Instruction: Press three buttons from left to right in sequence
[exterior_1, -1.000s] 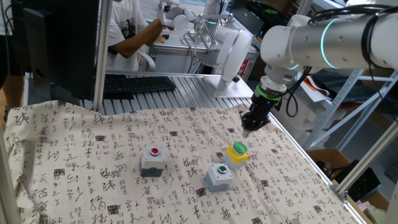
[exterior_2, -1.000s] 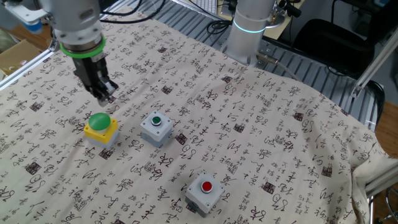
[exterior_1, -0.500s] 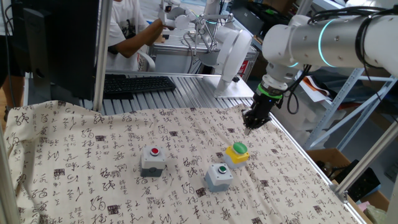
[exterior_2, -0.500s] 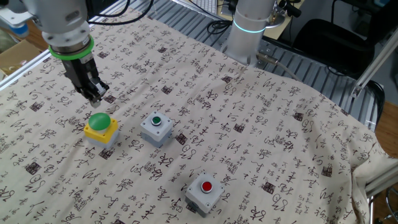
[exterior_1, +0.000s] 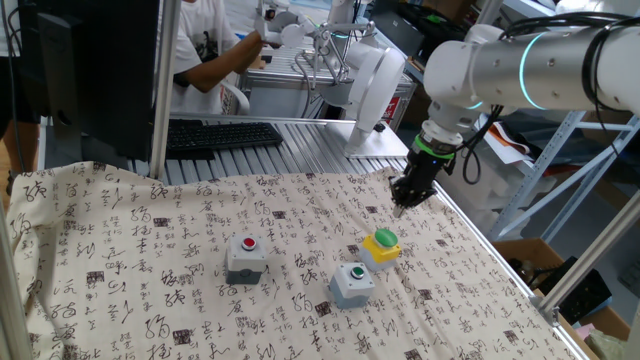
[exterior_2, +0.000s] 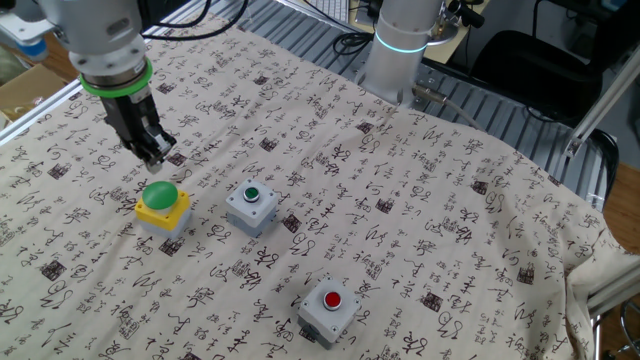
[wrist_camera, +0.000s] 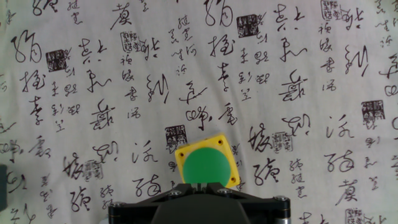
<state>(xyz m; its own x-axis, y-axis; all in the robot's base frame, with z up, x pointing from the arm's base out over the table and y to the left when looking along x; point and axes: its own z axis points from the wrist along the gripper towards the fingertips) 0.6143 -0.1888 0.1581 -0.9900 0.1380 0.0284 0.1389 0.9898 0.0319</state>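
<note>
Three button boxes stand on the patterned cloth. The grey box with the red button is at the left, and shows in the other fixed view. The grey box with the green button is in the middle. The yellow box with the green domed cap is at the right. My gripper hangs above the cloth just beyond the yellow box, not touching it. Its fingertips are together and hold nothing.
A black keyboard lies behind the cloth on the metal table. A white device stands at the back. The arm's base is at the table's far side. The table's edge rail runs close to the yellow box.
The gripper has shifted a little sideways at the same height, and is still moving slowly. The boxes have not moved.
</note>
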